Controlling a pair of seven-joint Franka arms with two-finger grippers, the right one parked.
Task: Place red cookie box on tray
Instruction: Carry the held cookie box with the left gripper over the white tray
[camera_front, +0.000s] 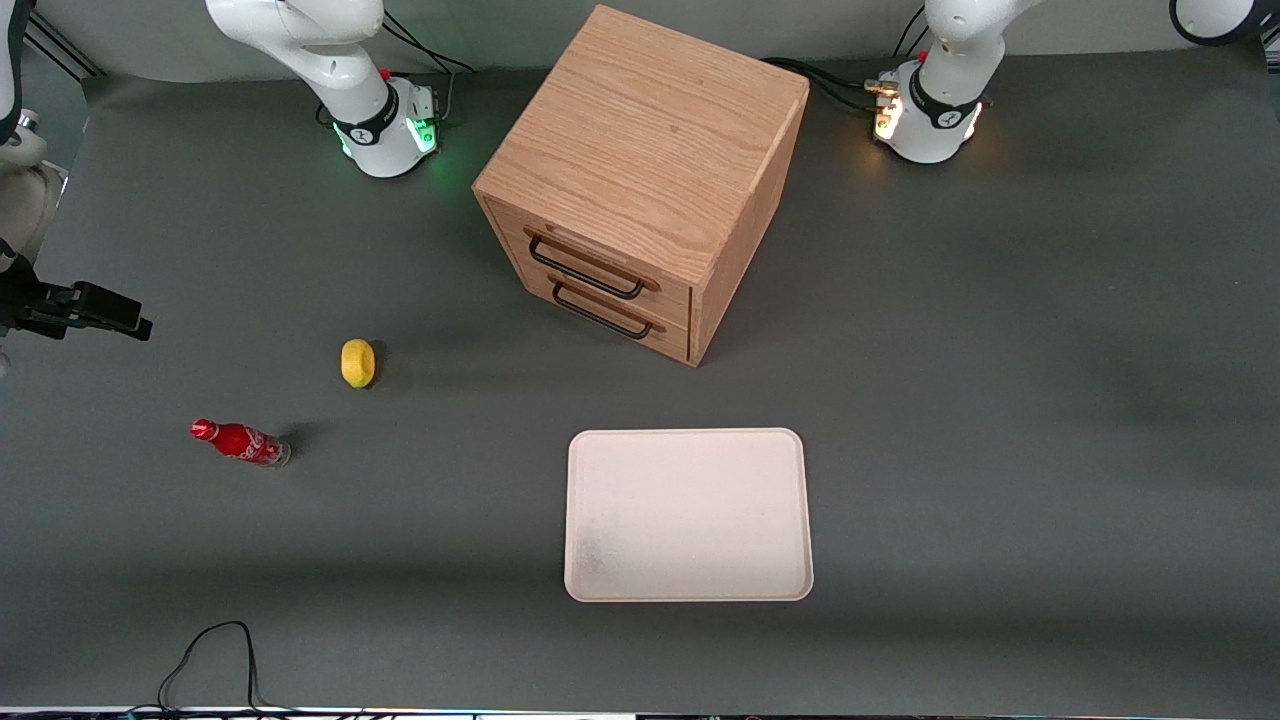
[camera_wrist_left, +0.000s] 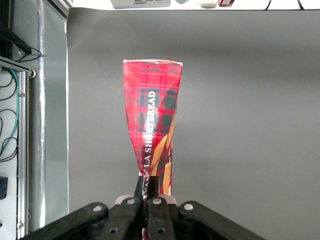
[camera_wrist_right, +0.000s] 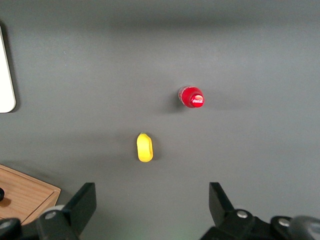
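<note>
In the left wrist view my left gripper (camera_wrist_left: 148, 182) is shut on one end of the red cookie box (camera_wrist_left: 152, 120), a long tartan carton with white lettering and orange cookie pictures. The box sticks out from the fingers over bare grey table. Neither this gripper nor the box shows in the front view. The tray (camera_front: 688, 515), pale cream with a low rim, lies flat near the front camera, in front of the cabinet, with nothing on it. Its corner also shows in the right wrist view (camera_wrist_right: 6, 75).
A wooden two-drawer cabinet (camera_front: 640, 170) stands mid-table, farther from the camera than the tray. A yellow lemon (camera_front: 358, 362) and a small red cola bottle (camera_front: 240, 441) lie toward the parked arm's end. A metal frame with cables (camera_wrist_left: 30, 125) runs along the table edge near the box.
</note>
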